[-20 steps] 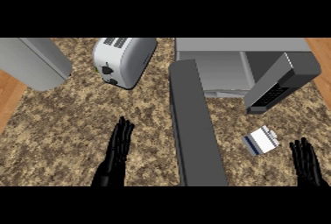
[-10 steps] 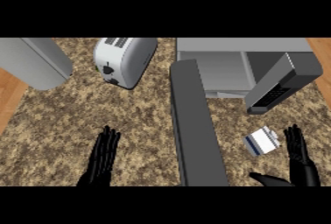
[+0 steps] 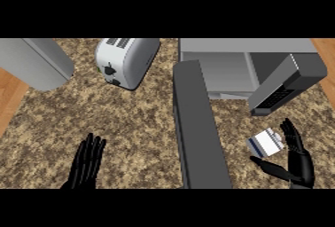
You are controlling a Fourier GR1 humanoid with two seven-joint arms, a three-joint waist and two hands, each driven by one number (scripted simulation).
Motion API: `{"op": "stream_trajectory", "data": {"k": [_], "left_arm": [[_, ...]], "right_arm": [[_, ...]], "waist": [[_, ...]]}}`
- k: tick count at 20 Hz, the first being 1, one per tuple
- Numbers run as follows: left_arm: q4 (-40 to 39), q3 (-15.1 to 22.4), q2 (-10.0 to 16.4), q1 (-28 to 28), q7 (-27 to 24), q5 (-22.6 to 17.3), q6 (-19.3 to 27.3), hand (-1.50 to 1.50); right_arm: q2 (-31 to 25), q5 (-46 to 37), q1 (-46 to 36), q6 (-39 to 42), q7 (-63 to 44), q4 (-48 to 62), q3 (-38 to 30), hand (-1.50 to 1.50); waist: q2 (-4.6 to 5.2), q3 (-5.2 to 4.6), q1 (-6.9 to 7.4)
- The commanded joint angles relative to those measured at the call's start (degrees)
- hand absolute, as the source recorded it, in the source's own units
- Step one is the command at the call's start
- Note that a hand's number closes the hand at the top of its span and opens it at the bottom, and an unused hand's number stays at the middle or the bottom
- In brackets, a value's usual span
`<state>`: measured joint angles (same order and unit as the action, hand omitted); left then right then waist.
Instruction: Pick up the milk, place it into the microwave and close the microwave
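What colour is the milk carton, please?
The milk is white with dark blue stripes; head view.

A dark wall splits the counter (image 3: pixel 131 119)
A long dark panel (image 3: pixel 200 133) runs from the microwave (image 3: pixel 222 73) to the near edge — right of it, a narrow strip holds the milk (image 3: pixel 265 144) beneath the jutting keypad block (image 3: pixel 286 84); left, bare counter lies open below the toaster (image 3: pixel 124 60).

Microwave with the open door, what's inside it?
Only bare grey walls and floor show inside the grey box-shaped microwave; its right side is hidden by a dark slanted panel. The white-and-blue milk carton sits outside.
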<state>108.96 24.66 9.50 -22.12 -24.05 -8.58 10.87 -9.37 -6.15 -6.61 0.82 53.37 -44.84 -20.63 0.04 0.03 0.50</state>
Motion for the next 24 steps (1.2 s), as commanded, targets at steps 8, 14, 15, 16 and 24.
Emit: {"op": "stream_trajectory", "data": {"k": [8,14,15,16,24], "left_arm": [[-0.6,-5.5,3.9,-0.9,-2.0,-4.8,-5.7,-1.5],[1.1,-4.0,2.6,-1.4,-0.6,-3.4,-4.6,-1.5],[0.8,-4.4,3.4,-4.1,-3.2,-3.7,-5.5,-1.5],[1.9,-5.9,3.7,-2.0,-1.1,-4.5,-5.5,-1.5],[0.9,-7.8,4.3,-2.1,-1.4,-5.9,-6.8,-1.5]], "right_arm": [[-6.2,-1.0,-9.0,-5.7,13.0,21.9,-4.0,1.5],[-5.1,-2.4,-17.9,-9.7,10.8,29.6,-3.6,1.5],[-2.5,-3.4,-18.4,-12.4,9.6,27.4,-2.3,1.5],[-3.1,-3.7,-16.8,-10.9,11.7,29.5,-2.1,1.5],[1.7,-4.8,-17.0,-5.8,16.2,27.0,0.5,1.5]], "waist": [[0.28,0.09,0.44],[0.36,0.13,0.89],[0.26,0.09,0.95],[0.3,0.1,0.73],[0.22,0.09,0.44]]}}
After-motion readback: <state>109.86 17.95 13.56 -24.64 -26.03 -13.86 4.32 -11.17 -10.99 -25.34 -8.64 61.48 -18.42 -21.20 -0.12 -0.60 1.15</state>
